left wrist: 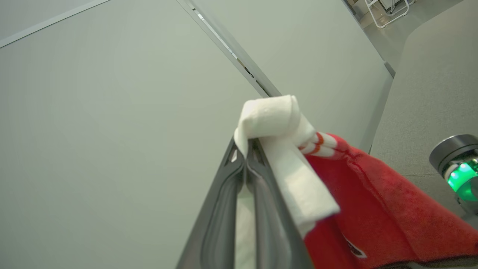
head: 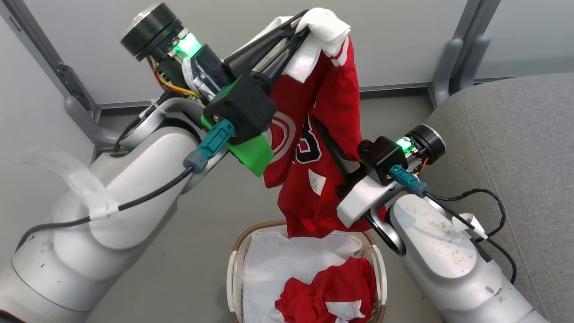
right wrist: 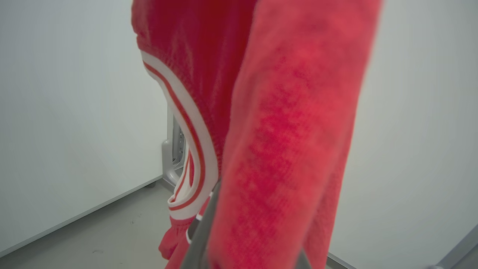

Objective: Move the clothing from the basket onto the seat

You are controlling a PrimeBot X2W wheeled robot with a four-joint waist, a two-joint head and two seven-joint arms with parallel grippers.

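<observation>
Red jersey (head: 323, 134) hangs clamped in left fingers (left wrist: 218, 216) over the basket (head: 233, 269); right fingers' spread unclear.

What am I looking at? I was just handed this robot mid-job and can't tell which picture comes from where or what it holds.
It is a two-armed robot. The head view looks down from its head: the left gripper is shut on the white trim of a red jersey, which hangs over the basket. A second red garment lies in the basket on its white liner. The grey seat is at the right. The other two views come from wrist cameras, looking along the fingers. The right gripper is beside the hanging jersey; whether it grips, I cannot tell.
</observation>
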